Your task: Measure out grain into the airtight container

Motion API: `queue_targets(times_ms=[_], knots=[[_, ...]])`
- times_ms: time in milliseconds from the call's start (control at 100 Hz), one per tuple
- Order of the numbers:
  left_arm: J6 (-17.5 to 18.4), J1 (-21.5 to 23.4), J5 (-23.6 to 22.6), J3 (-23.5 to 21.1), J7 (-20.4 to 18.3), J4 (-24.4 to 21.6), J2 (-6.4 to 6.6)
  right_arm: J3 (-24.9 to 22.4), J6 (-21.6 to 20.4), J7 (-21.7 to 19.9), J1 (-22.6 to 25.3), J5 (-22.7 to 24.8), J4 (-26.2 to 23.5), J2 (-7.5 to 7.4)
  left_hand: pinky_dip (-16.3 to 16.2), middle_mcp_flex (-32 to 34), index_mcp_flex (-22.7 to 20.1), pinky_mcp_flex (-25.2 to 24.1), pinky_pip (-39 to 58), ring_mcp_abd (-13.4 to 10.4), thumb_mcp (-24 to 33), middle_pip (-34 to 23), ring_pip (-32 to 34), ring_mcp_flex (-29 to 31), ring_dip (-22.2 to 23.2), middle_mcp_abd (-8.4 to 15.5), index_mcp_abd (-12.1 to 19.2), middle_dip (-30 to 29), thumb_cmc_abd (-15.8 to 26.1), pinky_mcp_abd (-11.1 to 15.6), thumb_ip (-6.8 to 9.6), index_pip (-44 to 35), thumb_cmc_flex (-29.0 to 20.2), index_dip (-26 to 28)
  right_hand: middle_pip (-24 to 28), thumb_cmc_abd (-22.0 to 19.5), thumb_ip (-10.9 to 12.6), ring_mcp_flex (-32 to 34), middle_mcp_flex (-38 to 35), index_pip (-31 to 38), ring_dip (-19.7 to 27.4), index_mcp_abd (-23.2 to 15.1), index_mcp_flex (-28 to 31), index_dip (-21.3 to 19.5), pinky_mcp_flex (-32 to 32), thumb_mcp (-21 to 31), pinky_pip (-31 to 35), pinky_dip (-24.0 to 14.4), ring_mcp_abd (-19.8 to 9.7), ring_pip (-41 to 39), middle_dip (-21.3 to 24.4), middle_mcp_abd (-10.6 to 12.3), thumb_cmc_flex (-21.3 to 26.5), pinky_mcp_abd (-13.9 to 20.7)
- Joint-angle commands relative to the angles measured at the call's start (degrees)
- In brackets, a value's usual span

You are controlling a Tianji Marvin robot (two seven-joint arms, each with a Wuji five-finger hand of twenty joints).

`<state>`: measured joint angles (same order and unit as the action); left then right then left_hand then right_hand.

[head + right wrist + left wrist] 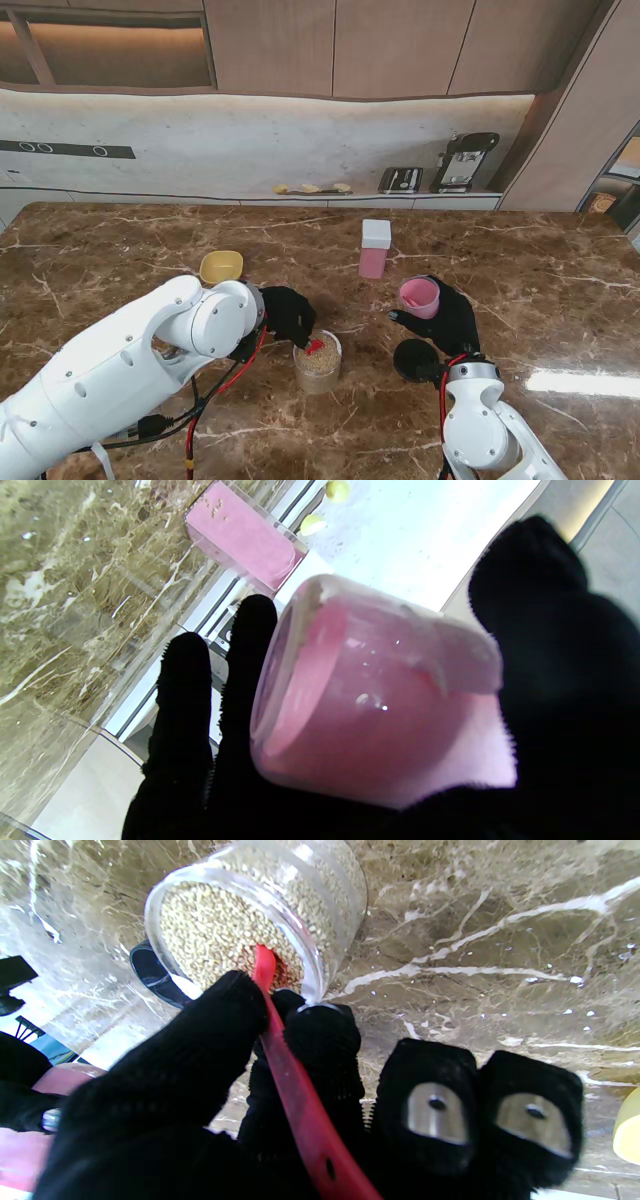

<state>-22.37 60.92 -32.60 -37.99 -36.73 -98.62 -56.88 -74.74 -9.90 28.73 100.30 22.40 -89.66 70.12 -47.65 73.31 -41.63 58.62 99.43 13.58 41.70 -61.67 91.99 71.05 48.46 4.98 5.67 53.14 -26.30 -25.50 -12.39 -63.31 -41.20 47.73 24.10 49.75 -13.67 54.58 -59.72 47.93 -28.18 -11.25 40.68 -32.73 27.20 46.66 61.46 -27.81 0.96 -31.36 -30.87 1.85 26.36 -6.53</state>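
- Stand view: left hand [288,312] pinches red scoop [315,346], tip dug into grain jar [318,360] just past its fingertips; jar sits close so scoops travel short.
- Right hand [445,318] is wrapped round pink cup [419,296], held up off marble counter [120,250], likely waiting to receive grain. Black lid [412,358] lies just nearer to me than that hand.
- Pink airtight container [374,248], white lid on, stands farther out, well apart from both hands. Yellow bowl [221,266] beyond left hand.
- Left wrist view: thumb and finger clamp red scoop [295,1080] handle; bowl end buried in grain jar [240,915], probably loading.
- Right wrist view: fingers [250,645] and thumb closed on pink cup [360,700], tilted, small reddish thing inside. Pink airtight container [240,540] beyond fingertips.
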Motion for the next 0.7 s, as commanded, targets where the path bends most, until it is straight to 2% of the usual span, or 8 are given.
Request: queue_targets(times_ms=[0, 110, 690], knots=[[-0.6, 0.1, 0.4, 0.4, -0.3, 0.5, 0.02, 0.0, 0.3, -0.7, 0.3, -0.4, 0.5, 0.22, 0.5, 4.5, -1.3, 2.5, 8.5, -0.7, 2.5, -1.8, 4.6, 1.6, -0.7, 3.8, 3.3, -0.2, 1.8, 1.0, -0.22, -3.5, -1.5, 0.4, 0.1, -11.2, -3.2, -1.4, 0.2, 3.1, -0.6, -5.4, 3.8, -0.1, -0.4, 8.4, -0.7, -0.7, -1.2, 0.4, 0.8, 1.8, 1.5, 0.3], [-0.8, 0.0, 0.4, 0.5, -0.2, 0.7, 0.00, 0.1, 0.3, -0.7, 0.3, -0.5, 0.6, 0.21, 0.5, 4.6, -1.8, 2.5, 8.4, 0.4, 3.9, -1.4, 4.3, 1.6, -0.7, 3.3, 3.1, -0.6, 1.2, 0.8, -0.61, -3.8, -0.7, -0.5, 0.1, -11.2, -3.2, -1.3, 0.2, 3.1, -0.6, -5.3, 3.8, -0.1, -0.4, 8.4, -0.8, -0.8, -1.2, 0.4, 0.8, 1.7, 1.5, 0.3], [-3.8, 0.8, 6.1, -0.3, 0.4, 2.1, -0.15, 0.5, 0.5, -0.8, -0.1, -0.6, 1.0, 0.24, 0.5, 4.5, -0.3, 2.4, 7.7, 0.4, 1.0, -1.0, 4.2, 1.6, -0.5, 3.6, 3.1, -0.7, 3.0, -0.1, -0.46, -4.2, -2.5, 0.2, 0.1, -11.5, -3.2, -1.4, 0.2, 3.1, -0.6, -5.3, 3.8, -0.1, -0.6, 8.6, -1.0, -1.0, -1.2, 0.4, 0.7, 1.7, 1.5, 0.3]])
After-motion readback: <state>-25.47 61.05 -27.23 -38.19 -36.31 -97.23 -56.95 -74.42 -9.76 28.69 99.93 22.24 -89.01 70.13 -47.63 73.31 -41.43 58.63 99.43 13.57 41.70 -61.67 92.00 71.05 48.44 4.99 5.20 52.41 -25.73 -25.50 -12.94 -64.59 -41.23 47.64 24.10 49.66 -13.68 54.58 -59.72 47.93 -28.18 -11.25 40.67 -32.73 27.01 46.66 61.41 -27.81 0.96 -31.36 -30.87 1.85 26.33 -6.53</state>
